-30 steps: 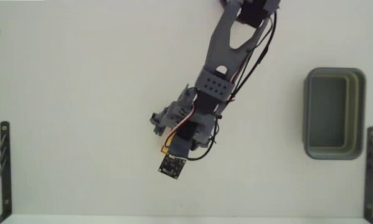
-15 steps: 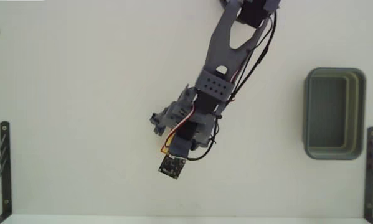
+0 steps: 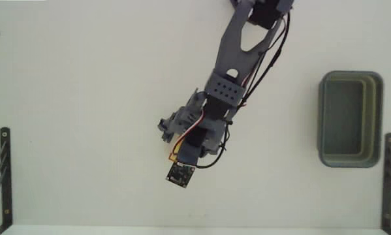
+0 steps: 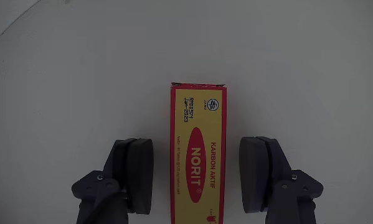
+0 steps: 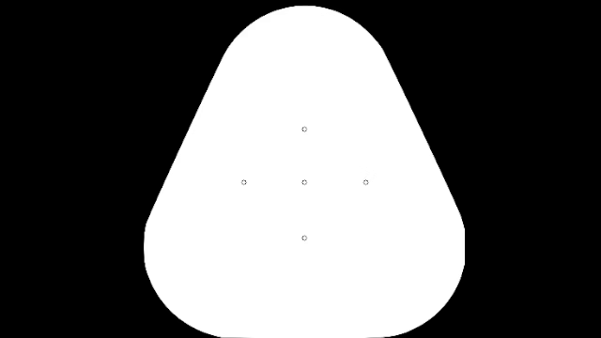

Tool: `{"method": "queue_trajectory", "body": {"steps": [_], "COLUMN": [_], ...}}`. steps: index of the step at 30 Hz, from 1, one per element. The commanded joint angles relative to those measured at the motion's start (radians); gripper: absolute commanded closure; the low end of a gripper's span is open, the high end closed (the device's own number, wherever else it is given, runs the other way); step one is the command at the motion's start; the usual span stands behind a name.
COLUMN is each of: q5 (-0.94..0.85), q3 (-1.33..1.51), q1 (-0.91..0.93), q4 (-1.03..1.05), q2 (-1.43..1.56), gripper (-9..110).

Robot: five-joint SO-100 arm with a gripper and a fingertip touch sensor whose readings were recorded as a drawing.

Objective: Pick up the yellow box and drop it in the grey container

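Spread apart, the gripper (image 4: 198,177) straddles the yellow box (image 4: 198,149) at lower centre of the wrist view, its dark matte rounded pads clear of both long sides. Flat, elongated cardboard, red-edged, the box lies on the smooth white table (image 3: 84,117). At the fixed view's right edge sits the grey container (image 3: 350,119), a round-cornered, thick-rimmed plastic tub.

Yellow box (image 4: 198,155), red edging; grey-green container (image 3: 349,119).
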Motion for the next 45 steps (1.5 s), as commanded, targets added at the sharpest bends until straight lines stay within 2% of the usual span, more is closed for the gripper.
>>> {"method": "queue_trajectory", "body": {"steps": [1,45], "q5": [0.005,0.005], "q3": [-0.001,-0.001], "q1": [0.011,0.011], "q4": [-0.015,-0.015], "q2": [0.031,0.031], "gripper": [19,31]}}
